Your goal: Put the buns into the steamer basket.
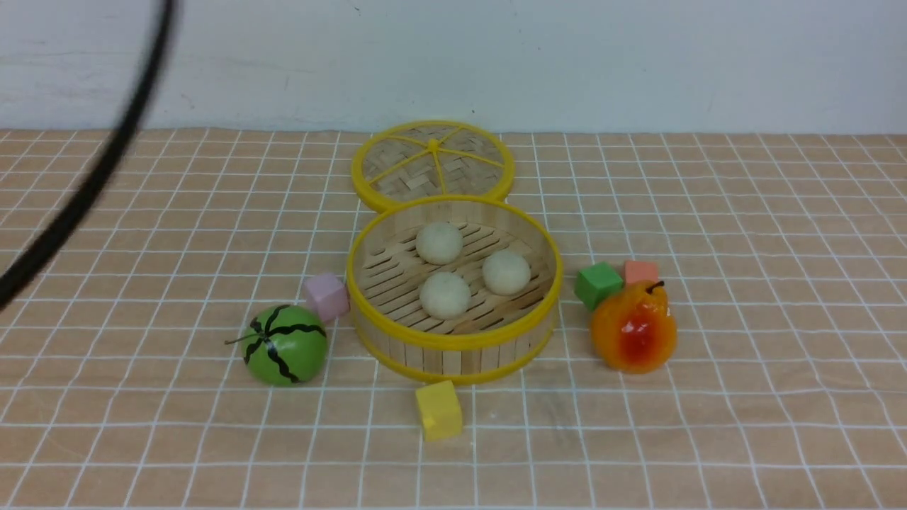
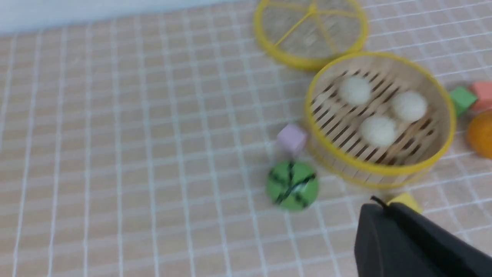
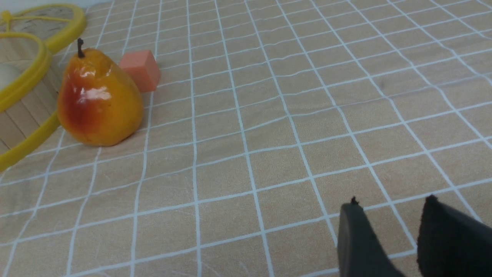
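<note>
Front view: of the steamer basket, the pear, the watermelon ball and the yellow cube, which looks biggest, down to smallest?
1. Steamer basket, clearly largest.
2. Pear and watermelon ball: they look about alike, so I won't rank them.
3. Yellow cube, smallest, though it sits nearest the camera.

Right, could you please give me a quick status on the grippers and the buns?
Left gripper shut, empty. Right gripper slightly parted, empty, over bare cloth. Three off-white dough buns inside the round bamboo steamer basket. Nothing in the way.
</note>
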